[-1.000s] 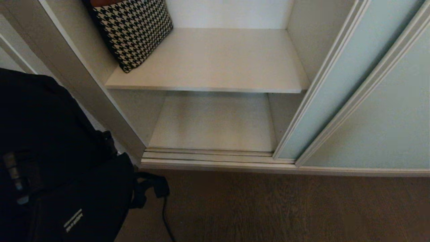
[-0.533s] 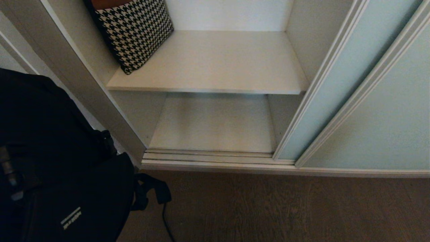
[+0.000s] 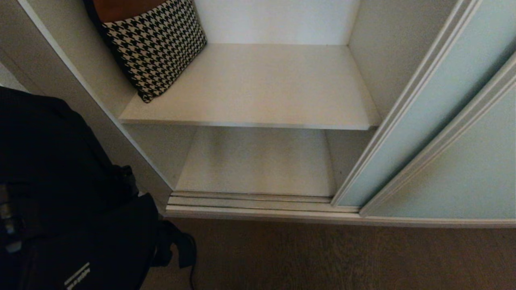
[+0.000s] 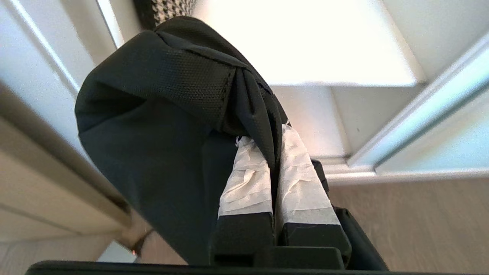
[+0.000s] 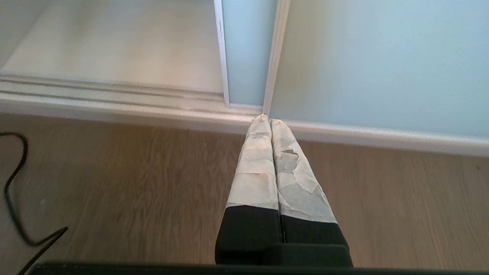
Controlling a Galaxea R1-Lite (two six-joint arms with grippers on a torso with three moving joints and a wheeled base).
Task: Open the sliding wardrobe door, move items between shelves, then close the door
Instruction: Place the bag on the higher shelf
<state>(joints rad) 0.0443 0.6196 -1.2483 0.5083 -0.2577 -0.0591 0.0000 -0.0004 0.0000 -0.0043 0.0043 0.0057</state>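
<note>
A floppy black bag (image 3: 60,193) with a small white label hangs at the lower left of the head view, outside the wardrobe opening. My left gripper (image 4: 267,133) is shut on a fold of the black bag (image 4: 160,114); in the head view the bag hides it. The sliding wardrobe door (image 3: 427,112) stands pushed to the right, baring the shelves. A houndstooth item (image 3: 157,44) leans at the left end of the upper shelf (image 3: 262,88). The lower shelf (image 3: 258,161) is bare. My right gripper (image 5: 266,119) is shut on nothing, low over the floor by the door's bottom rail.
The grooved floor track (image 3: 250,199) runs along the front of the opening. A beige side frame (image 3: 80,104) stands right beside the bag. A second glass panel (image 3: 463,169) is at the right. A black cord (image 5: 15,183) lies on the wood floor (image 3: 322,257).
The whole head view has shifted, with the wardrobe now lower and slightly larger in the picture: the camera moved. The bag stays in my left gripper.
</note>
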